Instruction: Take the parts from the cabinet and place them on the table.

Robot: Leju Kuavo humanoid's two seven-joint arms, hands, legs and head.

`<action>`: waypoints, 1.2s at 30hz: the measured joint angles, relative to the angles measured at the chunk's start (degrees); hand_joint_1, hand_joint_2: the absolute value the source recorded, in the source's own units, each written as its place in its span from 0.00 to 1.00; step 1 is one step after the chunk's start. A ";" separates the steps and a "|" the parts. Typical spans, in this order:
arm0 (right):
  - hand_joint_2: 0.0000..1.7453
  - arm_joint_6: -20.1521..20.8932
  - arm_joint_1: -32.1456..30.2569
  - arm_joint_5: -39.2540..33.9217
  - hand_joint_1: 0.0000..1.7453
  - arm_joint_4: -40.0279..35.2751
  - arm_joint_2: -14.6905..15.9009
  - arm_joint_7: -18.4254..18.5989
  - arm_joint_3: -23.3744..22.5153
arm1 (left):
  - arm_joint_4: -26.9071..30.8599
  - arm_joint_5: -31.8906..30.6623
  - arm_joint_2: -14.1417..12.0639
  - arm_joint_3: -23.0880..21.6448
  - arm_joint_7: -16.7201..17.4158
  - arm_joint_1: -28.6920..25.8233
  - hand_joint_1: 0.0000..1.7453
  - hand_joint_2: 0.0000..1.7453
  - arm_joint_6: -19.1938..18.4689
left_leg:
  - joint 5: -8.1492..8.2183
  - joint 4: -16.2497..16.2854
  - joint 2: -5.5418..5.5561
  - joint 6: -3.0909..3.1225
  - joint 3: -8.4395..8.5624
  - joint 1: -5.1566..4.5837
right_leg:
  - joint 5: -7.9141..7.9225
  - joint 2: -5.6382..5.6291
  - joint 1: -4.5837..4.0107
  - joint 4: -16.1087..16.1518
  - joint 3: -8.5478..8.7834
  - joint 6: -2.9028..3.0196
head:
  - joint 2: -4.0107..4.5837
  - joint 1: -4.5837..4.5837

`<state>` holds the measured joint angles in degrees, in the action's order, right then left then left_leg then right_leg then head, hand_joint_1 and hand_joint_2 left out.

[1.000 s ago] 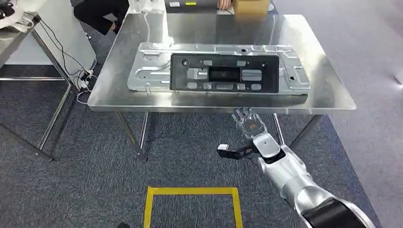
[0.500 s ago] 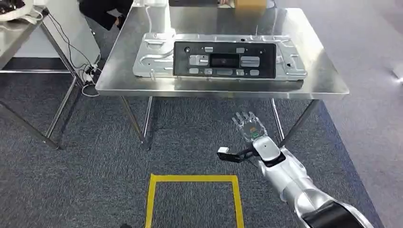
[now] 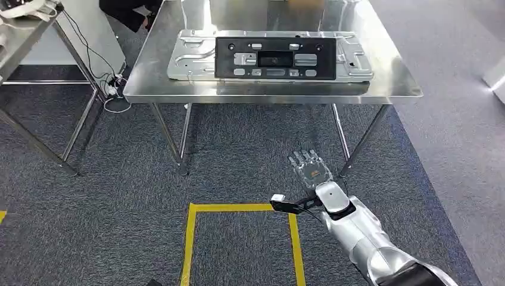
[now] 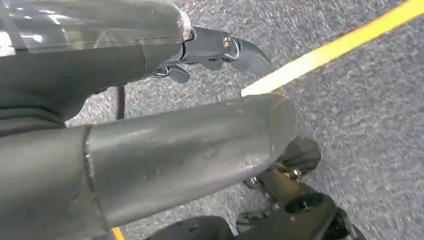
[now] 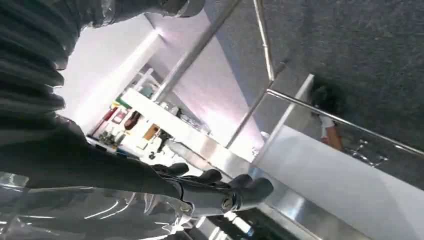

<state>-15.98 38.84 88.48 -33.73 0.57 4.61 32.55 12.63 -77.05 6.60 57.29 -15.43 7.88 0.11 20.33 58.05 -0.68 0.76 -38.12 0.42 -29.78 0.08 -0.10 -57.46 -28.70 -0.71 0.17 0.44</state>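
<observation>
On the steel worktop [image 3: 178, 89] the parts lie together near its middle: a long black panel [image 3: 274, 58] rests flat on top of a wider silver metal plate [image 3: 190, 56], whose ends stick out past the panel on both sides. The right hand [image 3: 309, 168] hangs over the grey carpet [image 3: 119, 179] in front of the worktop, below its edge and well apart from the parts, its fingers [image 3: 301, 158] stretched out and apart with nothing in them; the silver right arm [image 3: 363, 232] reaches up to it from the lower edge of the head view. Just beside that hand on the floor runs a square of yellow tape [image 3: 189, 244]. In the left wrist view the left hand [image 4: 210, 50] hangs over the same carpet and a yellow strip, with nothing seen in its grasp, though how far its fingers are spread cannot be told. A second steel table [image 3: 24, 36] stands off to the left, with cables [image 3: 110, 89] trailing on the floor between the two.
</observation>
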 joint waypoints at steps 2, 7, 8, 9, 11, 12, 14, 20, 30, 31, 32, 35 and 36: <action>1.00 0.00 0.09 0.00 0.00 0.00 -0.02 0.00 0.02 | 0.00 0.00 -0.02 0.02 0.00 -0.15 0.00 0.00 0.00 | 1.34 0.82 0.32 -0.58 -0.89 0.25 | 1.72 0.55 0.45 0.66 -0.96 1.16 | 0.00 0.02; 1.00 -2.26 -1.43 -1.48 0.00 -0.02 -0.04 0.04 -0.44 | 0.00 0.37 0.00 0.02 -0.15 -0.33 0.00 0.00 0.22 | 13.32 18.05 0.32 -1.37 -4.34 0.24 | 5.50 0.43 0.00 0.49 -5.85 2.12 | 0.00 0.02; 1.00 -4.38 -3.05 -2.32 0.00 -0.29 -0.04 0.11 -0.92 | 0.00 0.75 0.00 0.09 -0.28 -0.40 0.00 0.00 0.42 | 11.44 18.31 0.32 -1.33 -3.14 0.24 | 6.18 0.48 -0.07 0.42 -6.85 2.00 | 0.00 0.02; 1.00 -7.80 -5.27 -3.62 0.00 -0.65 -0.15 0.18 -1.70 | 0.00 1.20 0.00 0.26 -0.54 -0.55 0.00 0.00 0.70 | 9.01 16.41 0.32 -1.20 -0.87 0.23 | 6.82 0.62 -0.12 0.32 -7.80 1.84 | 0.00 0.02; 1.00 -13.79 -9.91 -6.33 0.00 -1.15 -0.72 -0.41 -3.64 | 0.00 1.99 -0.02 0.59 -1.09 -0.93 0.00 0.00 1.27 | 7.92 7.31 0.57 -0.69 6.77 0.21 | 8.04 0.65 -0.15 -0.09 -9.41 1.48 | 0.00 0.00; 1.00 -16.68 -12.41 -8.25 0.00 -1.70 -1.22 -1.46 -4.88 | 0.00 2.31 -0.07 0.68 -1.44 -1.07 0.00 0.00 1.55 | 10.26 1.73 0.92 -0.41 11.65 -0.06 | 8.17 0.62 -0.40 -0.40 -9.88 1.29 | 0.00 0.02; 0.00 -21.93 -17.67 -13.78 0.00 -3.00 -1.99 -4.73 -8.60 | 0.00 3.41 -0.07 1.20 -2.12 -1.43 0.00 0.00 2.19 | 12.27 -2.23 0.99 0.40 12.84 -0.32 | 8.97 0.87 -0.37 -0.58 -9.99 0.60 | 0.00 0.02; 0.00 -10.72 -32.78 -54.70 0.00 3.84 -5.84 -18.49 -36.07 | 0.00 9.25 0.37 6.06 -2.43 -3.37 0.00 0.00 6.69 | 9.54 -2.67 1.19 2.95 10.96 -0.24 | 0.19 0.11 0.54 -11.67 -13.89 -1.19 | 0.02 0.04; 0.00 -5.84 -38.91 -62.49 0.00 18.07 -12.11 -5.53 -70.20 | 0.00 9.64 1.64 9.51 -3.85 -4.00 0.00 0.00 8.83 | 8.14 -1.09 3.77 0.69 7.70 -0.40 | 1.71 -2.13 0.56 -0.80 -2.97 -0.05 | 0.00 -0.02; 0.00 -5.44 -38.76 -62.31 0.00 18.30 -12.20 -5.99 -71.02 | 0.00 9.60 1.79 9.57 -3.87 -4.06 0.00 0.00 8.96 | 8.00 -1.11 4.07 0.32 7.67 -0.37 | 1.92 -1.71 0.54 -0.66 -2.94 0.41 | 0.00 0.00; 0.00 -4.87 -38.67 -62.16 0.00 18.54 -12.46 -6.30 -71.74 | 0.00 9.57 1.84 9.68 -3.89 -4.15 0.00 0.00 9.18 | 8.31 -0.69 3.86 -0.01 7.63 -0.39 | 2.39 -1.03 0.86 -0.09 -2.92 1.10 | 0.00 0.00; 0.00 -3.69 -38.64 -61.68 0.00 19.15 -12.41 -6.54 -73.33 | 0.00 9.60 1.88 10.06 -4.28 -4.13 0.00 0.00 9.60 | 15.09 8.88 1.61 -0.45 3.38 -0.09 | 2.68 0.63 0.67 0.05 -3.41 1.92 | 0.00 -0.07; 0.00 -3.43 -38.65 -61.53 0.00 19.32 -12.33 -6.54 -73.79 | 0.00 9.60 1.88 10.25 -4.33 -4.12 0.00 0.00 9.75 | 17.32 13.74 1.48 -0.66 1.27 0.01 | 2.75 1.36 0.50 0.04 -3.65 2.02 | 0.00 -0.04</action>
<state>-19.41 0.19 26.95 -14.40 -11.76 -1.92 -41.24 12.63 -67.45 8.48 67.54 -19.76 3.76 9.86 37.65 71.80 0.80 0.09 -36.85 0.43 -27.03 1.44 0.40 -57.42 -32.36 1.31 0.17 0.39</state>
